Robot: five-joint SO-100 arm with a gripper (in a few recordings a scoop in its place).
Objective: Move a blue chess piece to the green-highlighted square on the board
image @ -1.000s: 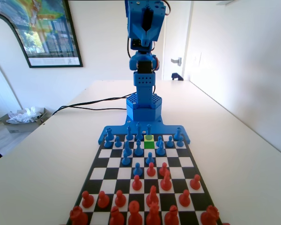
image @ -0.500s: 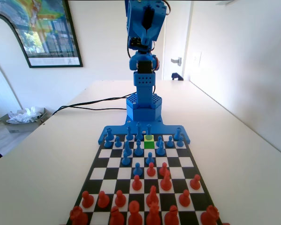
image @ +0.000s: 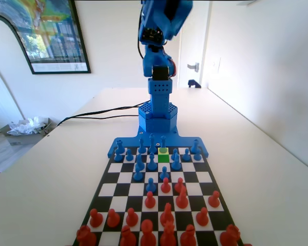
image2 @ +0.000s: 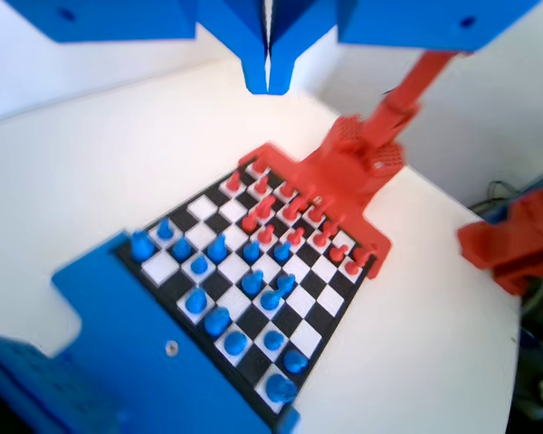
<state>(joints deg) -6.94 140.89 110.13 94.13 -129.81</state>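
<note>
From the fixed view I see the green-highlighted square [image: 164, 156] in the second row from the far end of the board [image: 118, 178], hemmed in by blue pieces [image: 152, 163] beside and behind it; red pieces [image: 167, 214] crowd the near rows. Bare table [image: 56, 174] lies open on both sides. In the wrist view my gripper [image2: 268, 83] hangs high above the board, its tips pressed together, carrying nothing.
</note>
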